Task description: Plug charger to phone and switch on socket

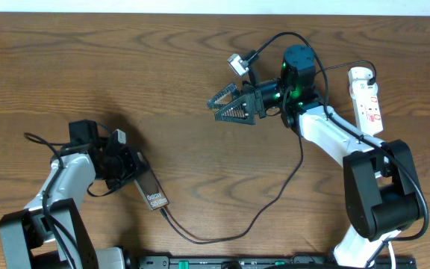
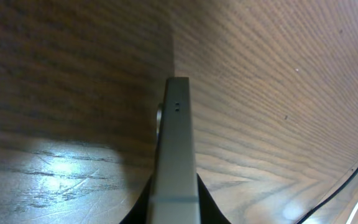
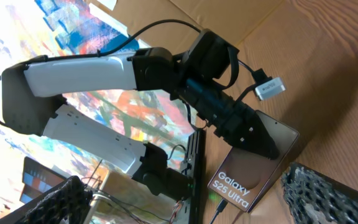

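Observation:
The phone (image 1: 155,198) is a dark slab with white "Galaxy S25 Ultra" text, lying at the lower left. My left gripper (image 1: 131,172) is shut on its upper end; the left wrist view shows the phone's grey edge (image 2: 176,143) between the fingers (image 2: 176,202). The charger (image 1: 275,198), a thin black cable, loops across the table, and its tip (image 3: 220,208) meets the phone's lower end (image 3: 253,171) and looks inserted. The socket (image 1: 368,101) is a white strip with red marks at the far right. My right gripper (image 1: 228,105) is open and empty, raised near the table's middle back.
My right arm's white links (image 1: 334,134) lie between the socket and the charger cable. The left arm's base (image 1: 43,224) stands at the lower left. A black rail (image 1: 275,261) runs along the front edge. My right gripper's mesh fingers (image 3: 194,202) frame the right wrist view.

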Motion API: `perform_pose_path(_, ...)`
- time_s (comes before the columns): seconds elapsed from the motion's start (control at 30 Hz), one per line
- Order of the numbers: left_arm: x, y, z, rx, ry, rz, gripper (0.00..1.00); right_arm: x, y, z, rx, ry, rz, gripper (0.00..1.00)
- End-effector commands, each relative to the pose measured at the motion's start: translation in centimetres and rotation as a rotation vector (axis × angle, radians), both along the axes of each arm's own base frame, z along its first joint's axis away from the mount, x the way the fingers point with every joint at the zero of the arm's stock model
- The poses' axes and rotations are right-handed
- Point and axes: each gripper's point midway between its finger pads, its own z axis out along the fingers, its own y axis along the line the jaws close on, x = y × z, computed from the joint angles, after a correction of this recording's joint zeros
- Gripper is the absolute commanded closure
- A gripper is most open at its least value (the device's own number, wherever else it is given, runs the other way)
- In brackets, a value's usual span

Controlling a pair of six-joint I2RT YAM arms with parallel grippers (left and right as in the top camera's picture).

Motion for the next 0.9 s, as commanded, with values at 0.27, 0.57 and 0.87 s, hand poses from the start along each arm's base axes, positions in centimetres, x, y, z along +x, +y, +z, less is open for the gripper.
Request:
perform_pose_path(0.27, -1.6, -0.4, -1.3, -0.012, 0.026, 0.006, 0.92, -0.3, 0.3, 0.9, 0.008, -0.019, 0.019, 0.01)
perform_pose_path(0.57, -1.7, -0.5, -1.3, -0.013, 0.029, 0.006, 0.71, -0.4, 0.3, 0.9, 0.008, -0.019, 0.022, 0.01)
perform_pose_path(0.87, -2.0, -0.5, -1.3, -0.019, 0.045, 0.01, 0.62, -0.4, 0.3, 0.9, 0.008, -0.019, 0.021, 0.01)
